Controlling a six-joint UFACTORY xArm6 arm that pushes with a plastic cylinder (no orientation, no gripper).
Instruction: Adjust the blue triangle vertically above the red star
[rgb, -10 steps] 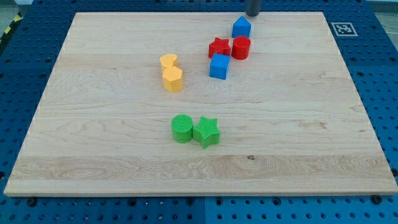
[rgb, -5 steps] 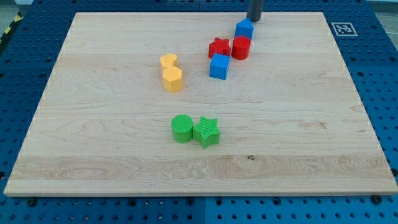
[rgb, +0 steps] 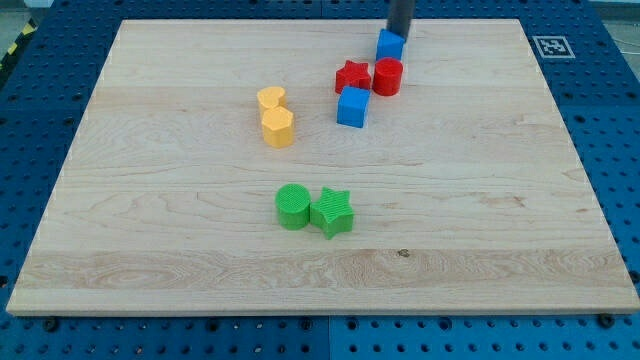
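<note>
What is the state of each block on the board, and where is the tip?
my tip: touching the blue triangle's top edge
blue triangle: above the red cylinder, up-right of the red star
red star: touching the red cylinder
red cylinder: upright
blue cube: below the red star

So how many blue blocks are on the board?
2. One blue block sits near the view's top, right under my tip. The other blue block sits lower, just below the red star. None looks hidden.
</note>
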